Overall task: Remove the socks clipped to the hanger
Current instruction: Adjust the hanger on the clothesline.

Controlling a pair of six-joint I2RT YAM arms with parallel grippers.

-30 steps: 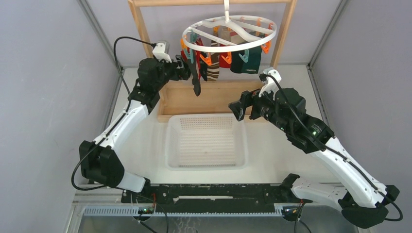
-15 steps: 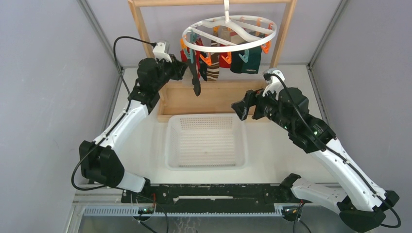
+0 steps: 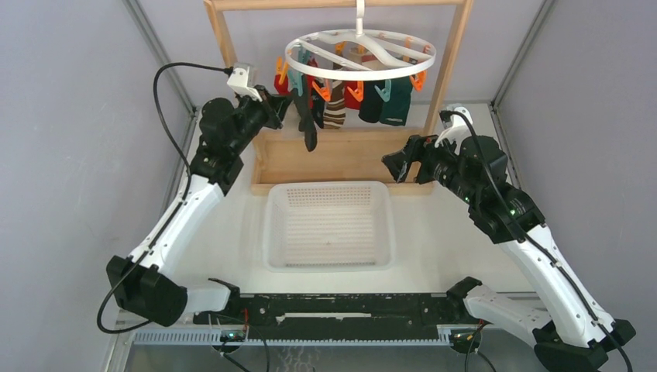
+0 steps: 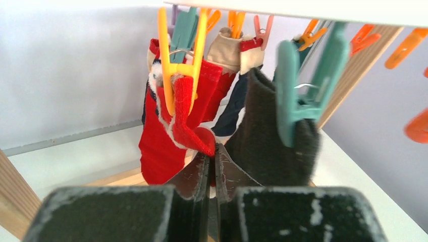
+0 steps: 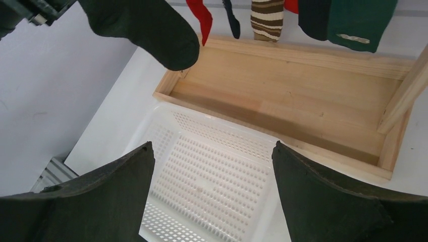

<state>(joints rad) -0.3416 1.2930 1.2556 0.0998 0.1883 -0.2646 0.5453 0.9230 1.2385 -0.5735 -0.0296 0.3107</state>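
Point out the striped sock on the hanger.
The brown-and-cream sock, hanging just right of the long black sock. It alone is banded; the others are red, black, navy or green.

White hanger (image 3: 364, 77). Red sock (image 4: 161, 136), white trim; brn/cream striped sock (image 5: 267, 17); dk green sock (image 5: 361, 20); blk sock (image 5: 146, 25). Yellow clip (image 4: 182, 70), teal clip (image 4: 287, 101). White basket (image 5: 212, 161). Pale-wood rack (image 5: 282, 75).

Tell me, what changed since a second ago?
The left fingers snapped shut, seemingly pinching the red sock at its toe, and that arm rose a little. The hanger swung left. The right arm shifted a bit toward the back. Same as before: right fingers open, white basket in place, socks still clipped.
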